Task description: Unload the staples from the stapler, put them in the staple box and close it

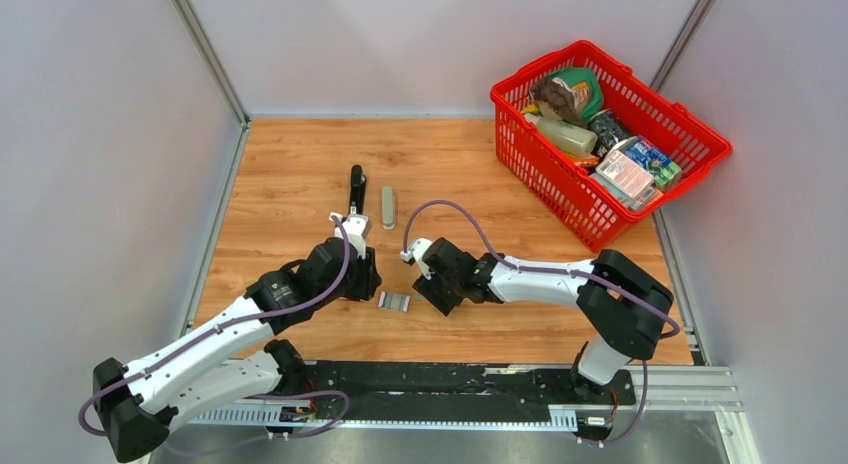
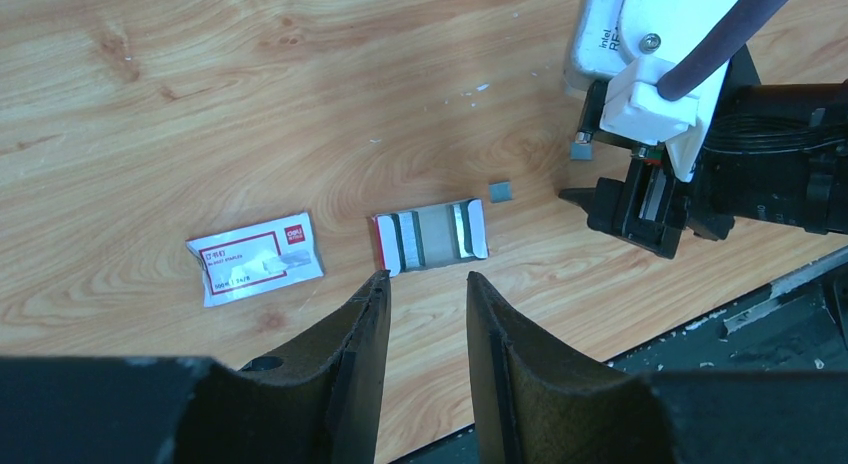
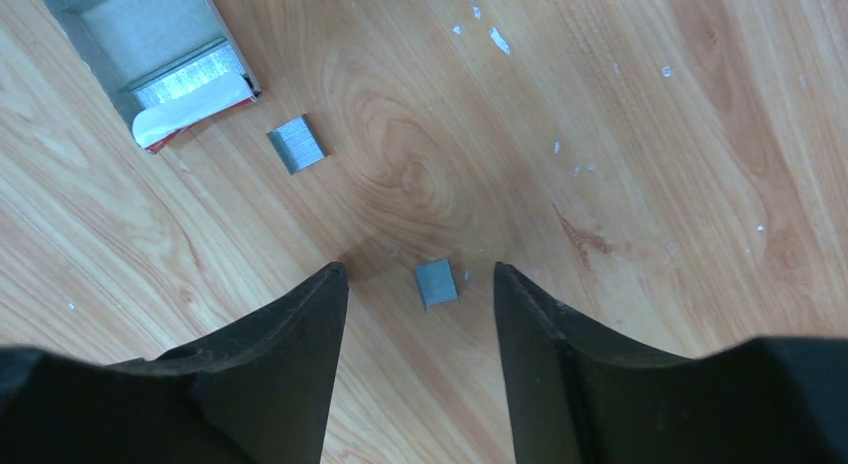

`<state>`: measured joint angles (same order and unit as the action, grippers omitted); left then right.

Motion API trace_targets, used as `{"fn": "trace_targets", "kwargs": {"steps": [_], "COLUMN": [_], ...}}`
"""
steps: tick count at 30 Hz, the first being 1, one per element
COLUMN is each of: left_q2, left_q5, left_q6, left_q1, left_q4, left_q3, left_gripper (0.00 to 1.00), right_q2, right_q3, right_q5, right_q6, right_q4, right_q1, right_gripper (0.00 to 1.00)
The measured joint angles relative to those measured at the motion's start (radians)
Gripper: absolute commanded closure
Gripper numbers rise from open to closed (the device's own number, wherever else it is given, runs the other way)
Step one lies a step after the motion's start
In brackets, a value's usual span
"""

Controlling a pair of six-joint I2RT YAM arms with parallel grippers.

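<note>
The black stapler (image 1: pixel 356 189) lies at the back of the table, beyond both grippers. Two short strips of staples lie loose on the wood: one (image 3: pixel 436 283) just ahead of and between my right gripper's (image 3: pixel 420 274) open fingertips, the other (image 3: pixel 297 144) nearer the open staple tray (image 3: pixel 150 54). The left wrist view shows them too, one (image 2: pixel 500 191) by the tray and one (image 2: pixel 579 152) farther right. My left gripper (image 2: pixel 428 279) is open and empty, just short of the tray (image 2: pixel 430 236). From above, the left gripper (image 1: pixel 365 282) and right gripper (image 1: pixel 435 296) flank the tray (image 1: pixel 393 302).
A pale grey oblong bar (image 1: pixel 388 206) lies beside the stapler. A flat white-and-red staple box sleeve (image 2: pixel 255 259) lies left of the tray. A red basket (image 1: pixel 604 134) full of groceries stands at the back right. The table's near edge (image 2: pixel 700 324) runs close behind the grippers.
</note>
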<state>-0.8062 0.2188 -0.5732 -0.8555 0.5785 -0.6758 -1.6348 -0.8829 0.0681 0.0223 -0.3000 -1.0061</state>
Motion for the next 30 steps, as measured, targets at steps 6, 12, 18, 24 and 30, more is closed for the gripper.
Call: {"fn": "trace_targets", "kwargs": {"steps": [6,12,18,24,30], "left_q2": [-0.01,-0.012,-0.029,-0.037,-0.04], "left_q5": [0.0,-0.001,-0.008,-0.012,-0.016], "left_q6": [0.0,-0.001,-0.001,-0.001,-0.001], "left_q1": [0.0,0.0,0.0,0.0,0.0], "left_q4": [0.0,0.0,0.0,-0.001,-0.006], "left_q3": [0.0,0.0,0.0,0.0,0.0], "left_gripper": [0.58,0.58,0.58,0.58,0.58], "right_q2": [0.0,0.004,0.02,0.035,0.035], "right_q3": [0.012,0.021,0.037,0.049,0.049], "right_q5": [-0.026,-0.028,-0.015,0.003,0.008], "right_q6": [-0.024,-0.059,-0.092,-0.124,-0.132], "right_q4": [0.023,0.035,0.032,0.017,0.016], "right_q1": [0.004,0.01,0.018,0.021,0.021], "right_gripper": [0.46,0.51,0.53,0.55,0.56]}}
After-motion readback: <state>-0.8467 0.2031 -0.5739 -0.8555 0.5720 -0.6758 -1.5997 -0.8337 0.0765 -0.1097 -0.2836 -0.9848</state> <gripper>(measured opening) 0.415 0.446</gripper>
